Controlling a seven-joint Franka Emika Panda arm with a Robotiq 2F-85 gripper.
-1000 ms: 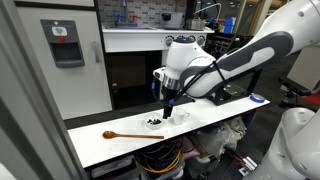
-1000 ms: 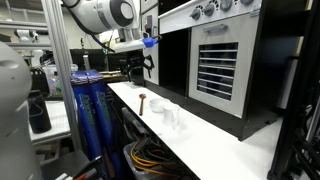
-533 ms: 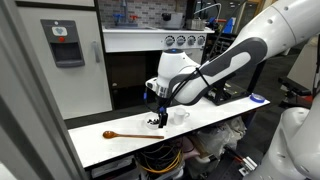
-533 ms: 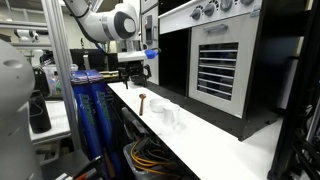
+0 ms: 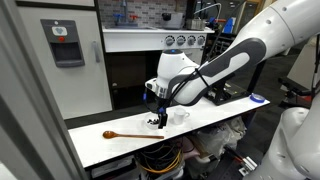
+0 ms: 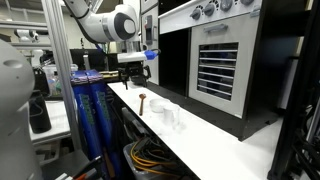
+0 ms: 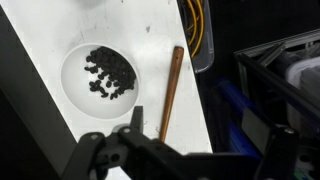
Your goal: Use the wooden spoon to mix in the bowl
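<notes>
In an exterior view the hand hangs low over the white counter. The wooden spoon lies flat nearby, untouched. In an exterior view from the counter's end, the spoon looks short. The wrist view shows the bowl plainly, dark bits inside, the spoon's handle just beside it. The hand's jaws stand wide and empty.

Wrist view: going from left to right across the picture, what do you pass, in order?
bowl with dark bits → wooden spoon → yellow cables
</notes>
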